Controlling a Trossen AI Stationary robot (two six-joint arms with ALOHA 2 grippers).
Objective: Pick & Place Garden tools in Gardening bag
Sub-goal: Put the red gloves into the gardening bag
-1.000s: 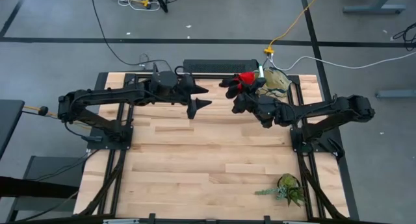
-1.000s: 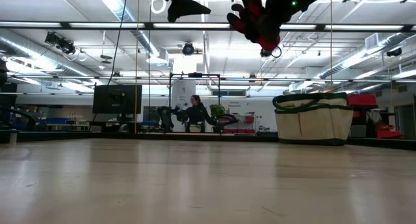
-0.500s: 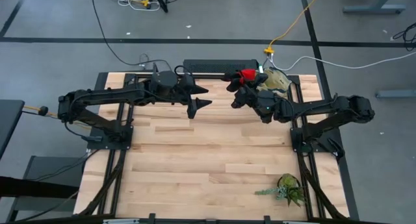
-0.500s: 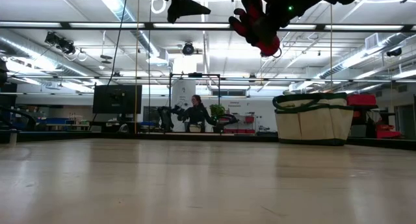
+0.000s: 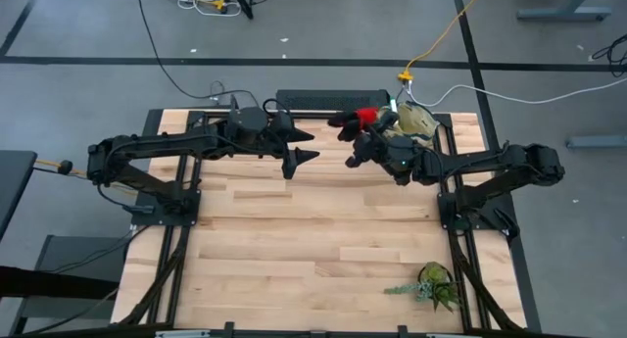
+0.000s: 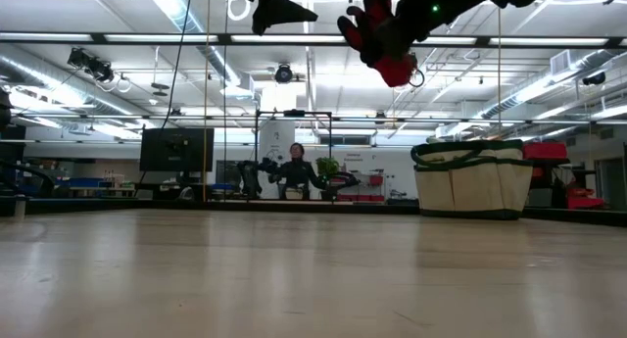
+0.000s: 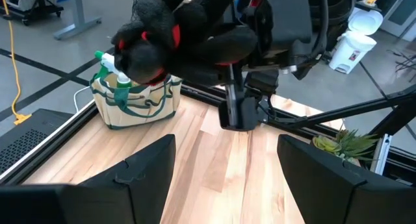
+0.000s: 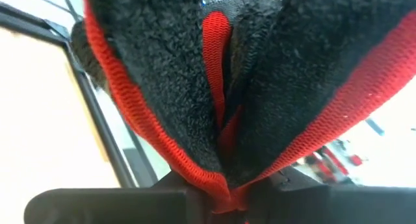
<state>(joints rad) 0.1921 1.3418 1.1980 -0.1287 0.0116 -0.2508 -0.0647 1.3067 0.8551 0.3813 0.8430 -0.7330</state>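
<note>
Gloves [image 5: 359, 122], red-and-black, are hanging pinched in the right gripper [image 5: 377, 147], held high over the table [image 5: 294, 230] just left of the gardening bag [image 5: 415, 122] at the far right corner. Left gripper [image 5: 302, 148] is hovering far-centre, fingers spread wide, holding nothing.

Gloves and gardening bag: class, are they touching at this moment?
Apart. In the low view the red-and-black gloves hang high in the right end effector, with open air between them and the gardening bag, which stands on the table.
</note>
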